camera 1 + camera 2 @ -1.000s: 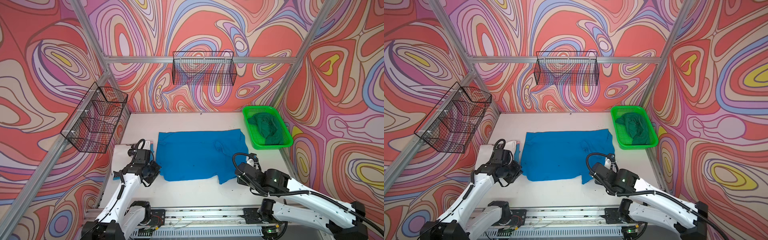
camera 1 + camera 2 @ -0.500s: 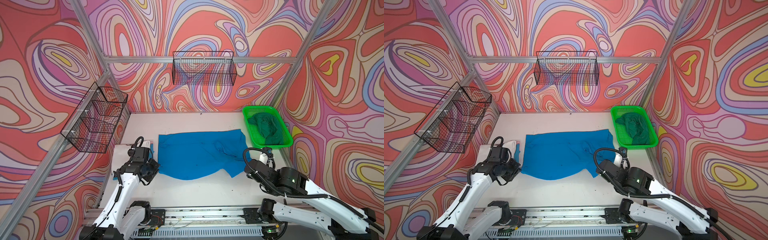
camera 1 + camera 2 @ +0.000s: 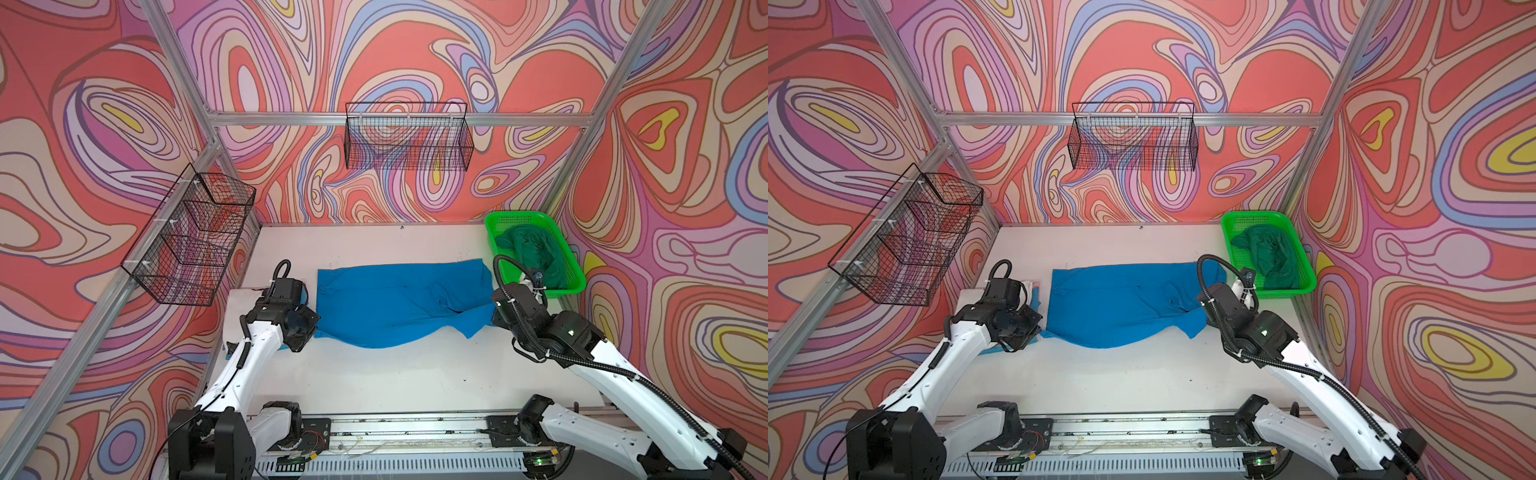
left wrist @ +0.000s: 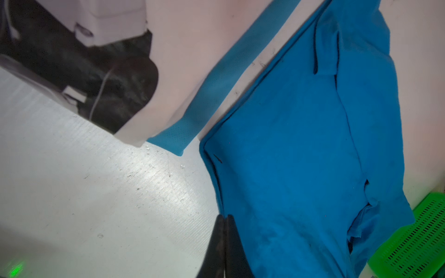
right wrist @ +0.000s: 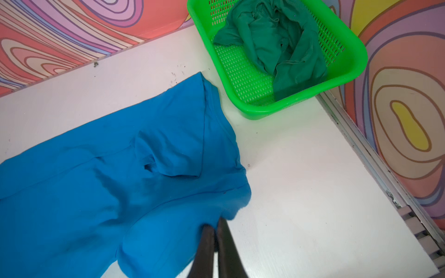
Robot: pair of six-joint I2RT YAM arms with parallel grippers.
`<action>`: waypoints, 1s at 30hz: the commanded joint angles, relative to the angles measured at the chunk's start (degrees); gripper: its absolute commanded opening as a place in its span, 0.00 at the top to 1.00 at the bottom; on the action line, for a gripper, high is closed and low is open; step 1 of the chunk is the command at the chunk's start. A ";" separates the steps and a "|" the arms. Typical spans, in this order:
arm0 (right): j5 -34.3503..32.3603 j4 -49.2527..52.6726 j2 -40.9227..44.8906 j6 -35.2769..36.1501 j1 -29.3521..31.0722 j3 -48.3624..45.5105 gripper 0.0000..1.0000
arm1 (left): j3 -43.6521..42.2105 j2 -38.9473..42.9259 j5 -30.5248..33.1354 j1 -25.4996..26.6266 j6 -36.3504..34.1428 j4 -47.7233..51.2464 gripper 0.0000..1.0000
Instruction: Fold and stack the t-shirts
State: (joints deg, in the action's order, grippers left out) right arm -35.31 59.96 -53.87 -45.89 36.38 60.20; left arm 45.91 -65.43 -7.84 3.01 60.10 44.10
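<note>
A bright blue t-shirt (image 3: 395, 299) (image 3: 1121, 307) lies spread across the middle of the white table. My left gripper (image 4: 225, 216) is shut on its near left corner. My right gripper (image 5: 215, 225) is shut on the cloth at its near right corner, and the near edge sags between the two. In both top views the wrists hide the jaws. A dark green t-shirt (image 3: 532, 253) (image 5: 272, 41) lies crumpled in the green basket. Under my left arm lies a white t-shirt with black print (image 4: 108, 79) on a lighter blue one (image 4: 216, 79).
The bright green mesh basket (image 3: 523, 214) (image 5: 289, 106) stands at the back right corner against the wall. Black wire baskets hang on the back wall (image 3: 407, 141) and the left wall (image 3: 191, 241). A metal rail (image 3: 395, 428) runs along the table's front edge.
Both grippers have moved away from the front edge toward the back, carrying the bright blue t-shirt's near edge with them. The shirt's visible spread has grown narrower from front to back.
</note>
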 commanded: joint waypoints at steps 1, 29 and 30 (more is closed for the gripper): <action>10.10 -8.88 -3.62 9.30 -7.65 1.32 1.00 | 2.75 -4.14 2.12 -0.19 -0.20 -0.90 1.00; 24.68 -23.75 -31.70 15.63 -22.30 11.93 1.00 | 20.77 -31.86 4.49 -2.21 -4.44 -2.22 1.00; 24.39 -23.68 -32.50 15.99 -22.37 12.40 1.00 | 21.48 -32.48 4.82 -2.21 -4.56 -1.98 1.00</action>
State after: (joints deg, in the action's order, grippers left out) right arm -10.09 37.04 -84.82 -31.29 14.52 70.50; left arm 65.10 -96.38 -4.84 1.21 56.14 41.04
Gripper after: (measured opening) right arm 0.048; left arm 0.045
